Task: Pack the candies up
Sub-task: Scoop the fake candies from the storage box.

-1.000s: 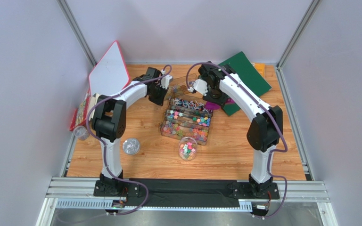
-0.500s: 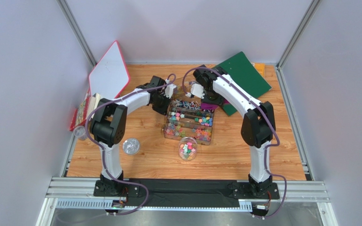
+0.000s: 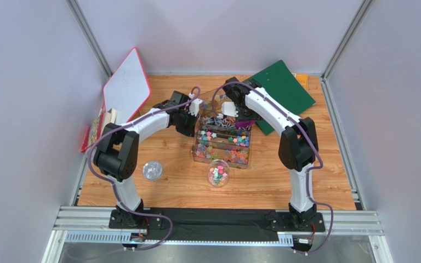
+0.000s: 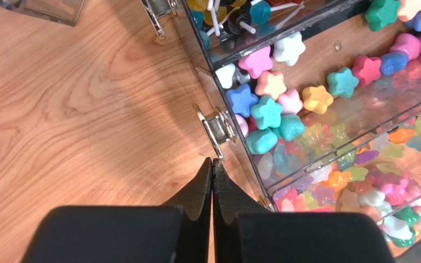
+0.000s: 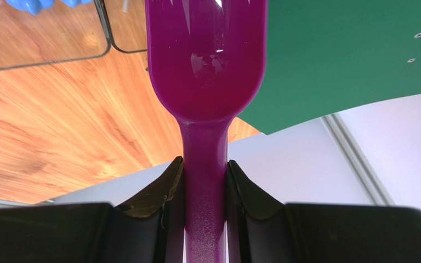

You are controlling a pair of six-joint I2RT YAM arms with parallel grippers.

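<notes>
- Candies (image 4: 266, 112) fill a clear compartment box (image 3: 195, 149) at mid-table. They sit in long lanes that run across the box.
- The far lane holds lollipops (image 4: 234, 19), with white sticks crossing at mixed angles.
- A smaller share of candies lies in a round clear container (image 3: 218, 163), just in front of the box on the near side.
- A second clear round piece (image 3: 152, 170) sits well apart to the left. Its contents cannot be read.
- Candy form: small star or flower shapes in matte blue, teal, pink, yellow, green and white. Those in the nearer lanes look translucent (seen through the box wall, so not certain).
- They lie jumbled and mostly flat, with no shared heading.
- Left gripper (image 4: 212, 164): fingers pressed together with nothing between them. The tip is low over the wood, just beside a brass latch (image 4: 216, 129) on the box side.
- Right gripper (image 5: 205, 170): fingers clamped on the handle of the purple scoop (image 5: 204, 60).
- The scoop's long axis runs in line with the fingers, its bowl pointing away from the wrist. The bowl is glossy and holds nothing visible.
- A green board (image 5: 350, 55) lies under the scoop's right side.
</notes>
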